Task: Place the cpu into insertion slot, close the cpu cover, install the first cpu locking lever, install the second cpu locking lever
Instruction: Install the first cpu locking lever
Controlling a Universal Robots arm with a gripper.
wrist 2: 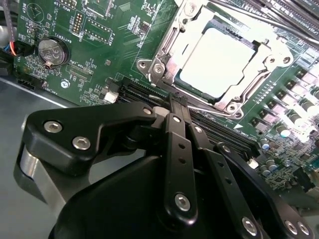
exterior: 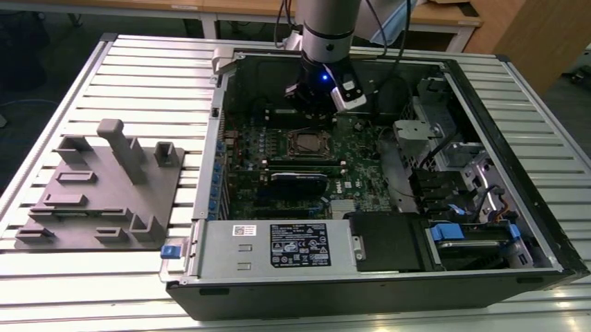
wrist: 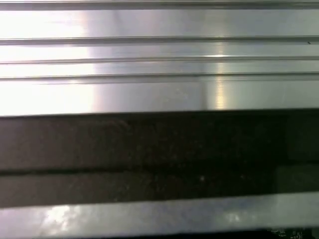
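Second wrist view showed the gripper (wrist 2: 178, 102) nearest, its black fingers (wrist 2: 179, 149) drawn together with nothing between them, the tips over the long black memory slots (wrist 2: 144, 92). Just beyond those slots lay the insertion slot (wrist 2: 155, 67) on the green board (wrist 2: 99, 74), with the cpu (wrist 2: 219, 59) seated in it, its pale metal top facing up. The cpu cover (wrist 2: 263, 50) lay flat around the cpu, which showed through its window. Farther off on the board sat a round coin battery (wrist 2: 52, 51). Exterior view placed the gripper (exterior: 312, 104) low inside the open computer case (exterior: 369, 277), on the far side of the insertion slot and apart from it. Outside the case, on the exterior view's left, a grey moulded fixture (exterior: 102, 187) rested on the slatted metal table (exterior: 138, 62).
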